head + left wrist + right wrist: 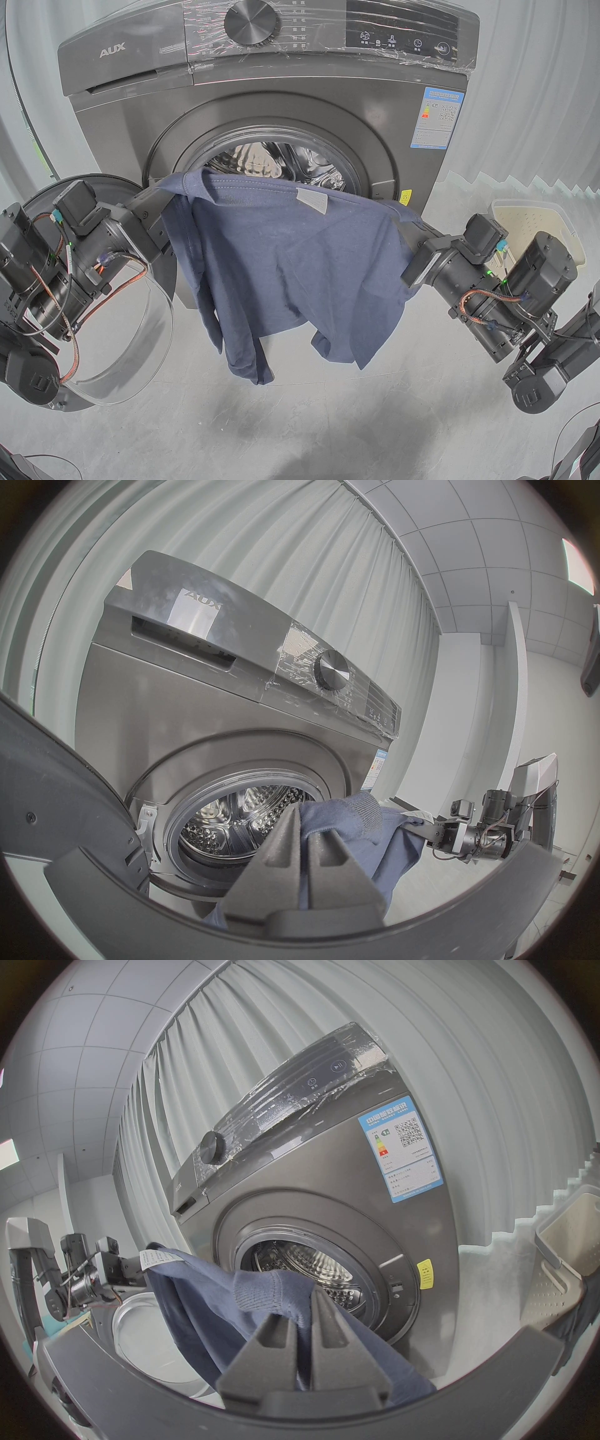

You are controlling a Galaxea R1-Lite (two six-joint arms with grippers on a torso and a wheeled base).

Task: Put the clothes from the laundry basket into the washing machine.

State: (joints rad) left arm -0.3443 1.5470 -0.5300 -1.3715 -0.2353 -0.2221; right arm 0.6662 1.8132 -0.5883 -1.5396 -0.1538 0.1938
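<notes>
- Navy T-shirt (294, 262) hangs spread before the open washing machine drum (275, 159), with left pincer (159, 206) and right pincer (405, 226) each pinching a shoulder.
- Risk: the low hem may snag on the rim and drape outside.

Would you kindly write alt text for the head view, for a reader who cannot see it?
The left pincer and the right pincer hold a navy shirt stretched before the washing machine, whose door hangs open on the left; a laundry basket stands at right.

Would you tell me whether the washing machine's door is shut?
No, the door stands swung open, leaving the drum exposed behind the shirt.
</notes>
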